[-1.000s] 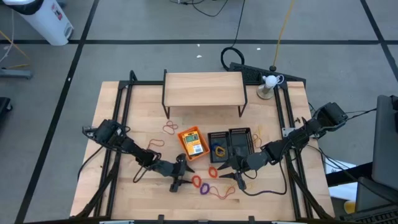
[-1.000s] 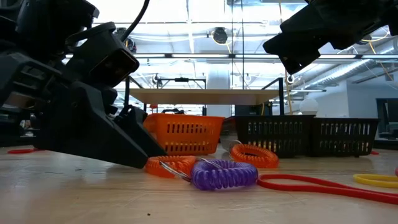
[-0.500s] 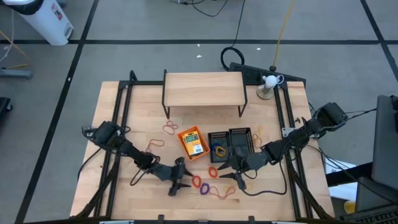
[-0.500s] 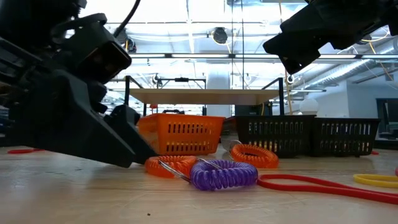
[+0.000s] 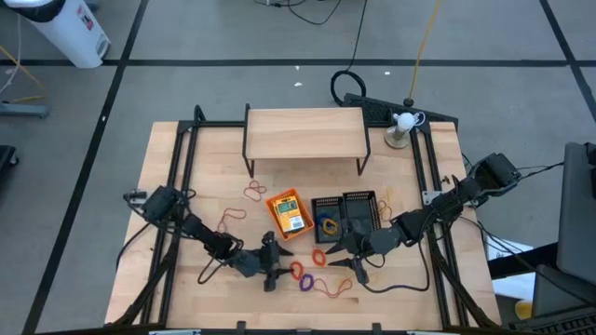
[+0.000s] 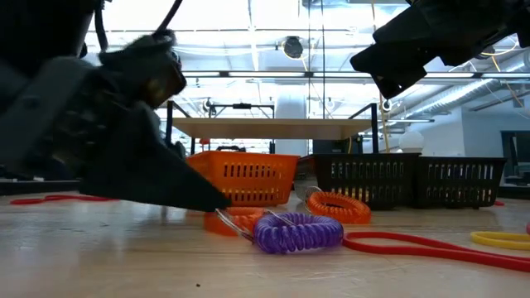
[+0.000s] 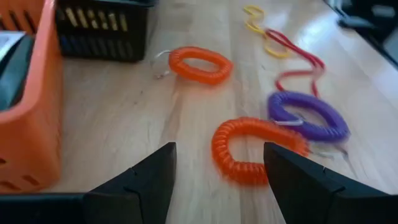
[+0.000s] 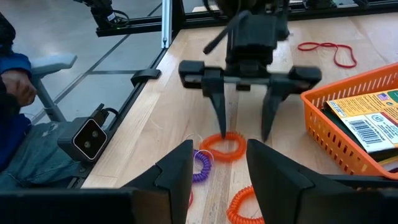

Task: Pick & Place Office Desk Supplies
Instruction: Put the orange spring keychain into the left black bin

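Observation:
An orange coil loop (image 7: pixel 249 149) lies on the table beside a purple coil (image 7: pixel 308 115). My left gripper (image 8: pixel 242 135) is open and low over the table, its right finger over that orange coil and its left finger clear to the left of it, as the left wrist view shows. A second orange coil (image 7: pixel 200 63) lies near the black mesh trays (image 5: pixel 326 216). The orange tray (image 5: pixel 287 214) holds a yellow-and-green crayon box. My right gripper (image 5: pixel 346 259) is open and hangs above the table in front of the black trays, with nothing between its fingers. My left gripper comes slanting down from the table's left side, and one fingertip reaches the near rim of the orange coil (image 8: pixel 222 147), which lies flat on the table. Whether it touches the coil I cannot tell.
A red band (image 7: pixel 298 59) and a yellow band (image 7: pixel 258 18) lie beyond the purple coil. More thin bands lie left of the orange tray (image 5: pixel 253 191). The wooden shelf riser (image 5: pixel 304 133) stands at the far side. A person's blue sleeve (image 8: pixel 9 62) shows beyond the table's edge.
My left gripper has stayed by the orange coil, only turning its wrist. In the low view its finger now covers the coil's left part. The coils have stayed where they were.

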Tool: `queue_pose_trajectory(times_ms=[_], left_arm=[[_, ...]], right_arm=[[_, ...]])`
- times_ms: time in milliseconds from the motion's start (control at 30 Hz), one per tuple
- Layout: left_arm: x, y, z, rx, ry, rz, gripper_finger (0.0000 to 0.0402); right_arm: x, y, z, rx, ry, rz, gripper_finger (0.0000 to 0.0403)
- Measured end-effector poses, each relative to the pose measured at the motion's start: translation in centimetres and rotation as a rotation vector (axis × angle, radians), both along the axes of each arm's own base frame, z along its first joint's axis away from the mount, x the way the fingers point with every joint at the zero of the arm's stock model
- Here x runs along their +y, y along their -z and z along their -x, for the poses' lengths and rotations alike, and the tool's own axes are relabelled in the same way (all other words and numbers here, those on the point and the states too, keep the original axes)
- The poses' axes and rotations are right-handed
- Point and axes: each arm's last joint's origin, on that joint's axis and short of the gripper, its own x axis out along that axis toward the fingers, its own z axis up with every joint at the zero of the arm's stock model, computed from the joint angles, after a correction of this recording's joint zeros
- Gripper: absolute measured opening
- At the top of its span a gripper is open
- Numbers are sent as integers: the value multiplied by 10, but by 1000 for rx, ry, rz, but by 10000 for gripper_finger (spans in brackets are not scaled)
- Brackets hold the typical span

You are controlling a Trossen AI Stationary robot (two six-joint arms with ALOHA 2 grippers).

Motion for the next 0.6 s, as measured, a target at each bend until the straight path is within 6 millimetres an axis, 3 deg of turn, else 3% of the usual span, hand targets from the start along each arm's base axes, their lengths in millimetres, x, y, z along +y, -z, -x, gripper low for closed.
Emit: queue_pose_trajectory(times_ms=[200,400,600], left_arm=[[-15,24,-10,-21,-17,36,239],[-32,16,-12,-57,68,42,239],[-36,18,-12,-25,63,38,239]], right_arm=[[0,1,0,13,0,7,139],[-1,3,2,11,0,5,139],[-2,6,4,23,7,-8,139]])
